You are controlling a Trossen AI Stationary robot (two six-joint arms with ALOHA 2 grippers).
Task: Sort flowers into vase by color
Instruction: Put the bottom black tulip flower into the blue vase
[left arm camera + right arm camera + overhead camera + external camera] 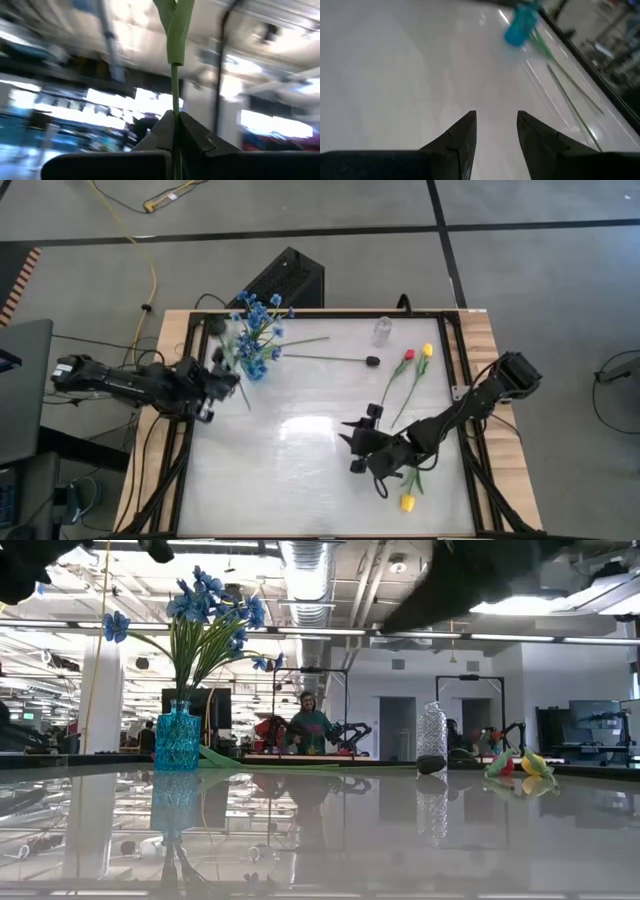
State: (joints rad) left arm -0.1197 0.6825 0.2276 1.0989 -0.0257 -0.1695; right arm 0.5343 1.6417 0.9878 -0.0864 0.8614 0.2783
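Observation:
A blue vase (256, 368) (178, 736) at the table's far left holds blue sprays (260, 315) (215, 605). My left gripper (226, 376) (175, 117) hovers just left of it, shut on a green flower stem (174, 85). That flower's head (220, 332) is blurred. A black-headed bloom (372, 361) lies flat on the table, and so do a red tulip (408, 355) and a yellow tulip (427, 350). Another yellow tulip (407, 502) lies near the front edge. My right gripper (356, 446) (496, 125) is open over bare table, right of centre. My left gripper pinches the thin green stem (174, 102) between its two shut fingers (162, 127). The fingers lie along the stem. In the wrist view the stem runs on past the fingertips to a leaf (176, 20). A short stem end (244, 404) sticks out on the near side, lifted clear.
A clear vase (382, 330) (431, 732) stands at the far edge, right of centre. A loose green stem (305, 340) lies beside the blue vase. Black frame rails (470, 430) run along the table's sides. People stand in the room beyond the table.

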